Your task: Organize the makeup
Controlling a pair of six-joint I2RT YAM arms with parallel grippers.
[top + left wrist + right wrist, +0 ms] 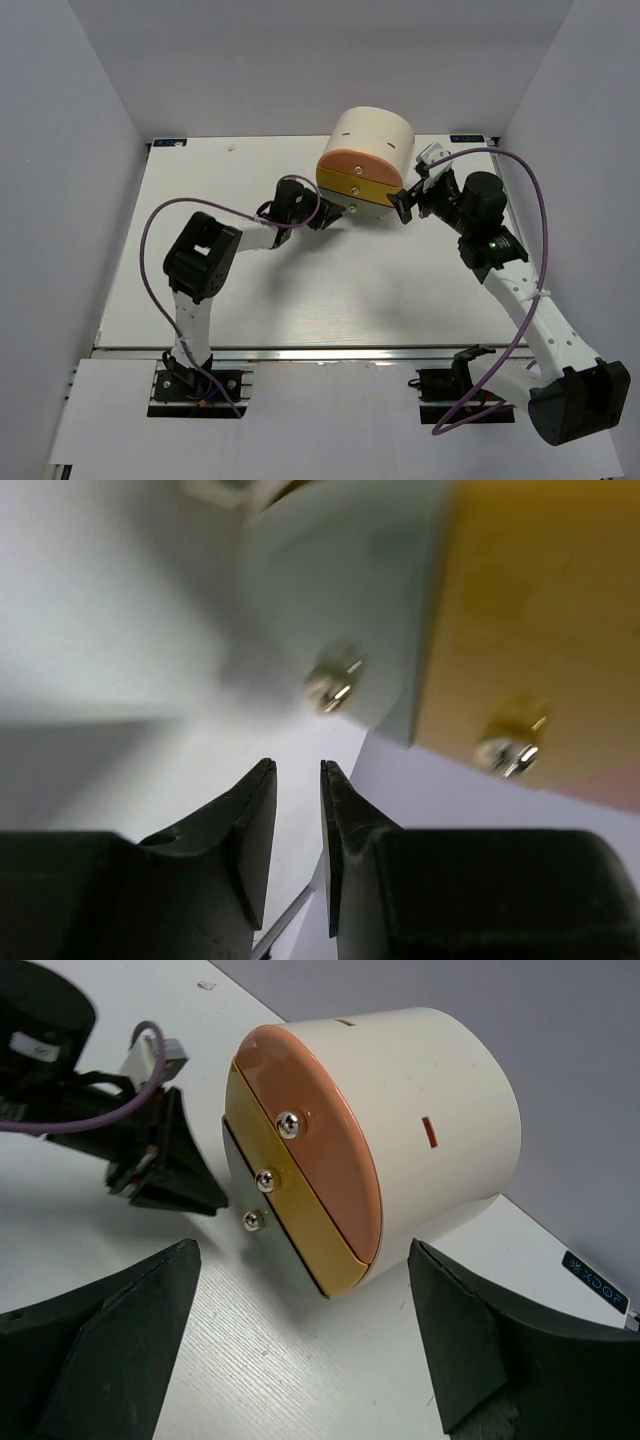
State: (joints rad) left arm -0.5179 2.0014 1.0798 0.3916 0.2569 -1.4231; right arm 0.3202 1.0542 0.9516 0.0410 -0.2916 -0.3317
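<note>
Drawer unit [372, 140] stands upright at the far middle of the table [300, 290], fronts toward the arms; makeup not visible in any view. Left gripper [298, 772] sits just short of the lowest drawer's knob [333, 685], fingers narrow, nothing between. Right gripper [302, 1252] is beside the unit's right, fingers wide, empty

A cream drawer unit [375, 140] rests on the white table [300, 300].
</note>
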